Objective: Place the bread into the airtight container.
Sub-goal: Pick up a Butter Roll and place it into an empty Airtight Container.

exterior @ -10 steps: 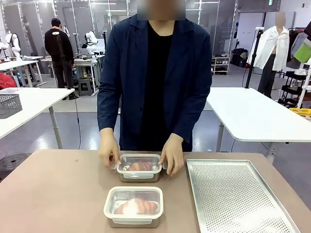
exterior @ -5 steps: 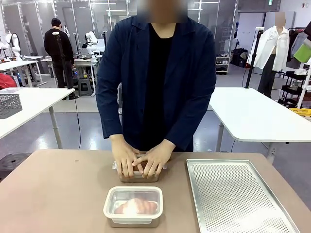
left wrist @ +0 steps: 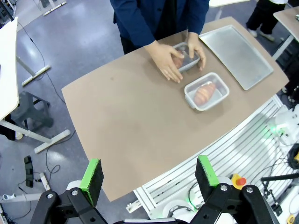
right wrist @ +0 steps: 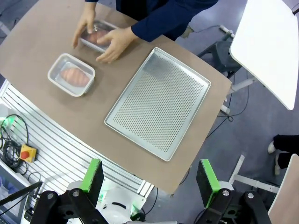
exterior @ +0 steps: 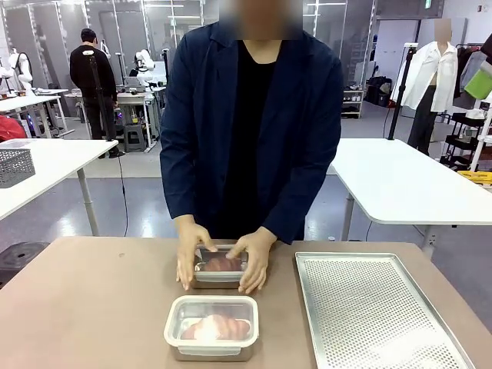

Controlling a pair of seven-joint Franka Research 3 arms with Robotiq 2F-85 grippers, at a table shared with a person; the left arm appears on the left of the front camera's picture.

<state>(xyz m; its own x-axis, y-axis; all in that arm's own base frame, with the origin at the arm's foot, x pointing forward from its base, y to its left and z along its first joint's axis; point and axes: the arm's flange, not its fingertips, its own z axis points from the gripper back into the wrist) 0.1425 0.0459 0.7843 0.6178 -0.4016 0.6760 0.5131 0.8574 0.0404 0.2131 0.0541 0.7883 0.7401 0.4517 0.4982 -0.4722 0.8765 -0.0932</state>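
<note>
Two clear airtight containers stand on the brown table. The near container [exterior: 211,327] is lidded, with bread [exterior: 217,326] inside. A person's hands press on the far container [exterior: 220,266], where more bread shows between them. From high above, the left wrist view shows the near container [left wrist: 206,91] and the far container [left wrist: 187,58], with my left gripper [left wrist: 148,173] open and holding nothing. In the right wrist view my right gripper [right wrist: 150,176] is open and holds nothing, well above the near container [right wrist: 71,74] and the far container [right wrist: 96,37].
A perforated metal tray [exterior: 377,307] lies on the right half of the table, also seen as the tray [right wrist: 159,102] and the tray [left wrist: 236,49]. The person stands at the far edge. White tables stand beyond on both sides.
The person's hands went from the far container's sides onto its lid, overlapping, then spread apart toward its ends. Neither gripper has moved.
</note>
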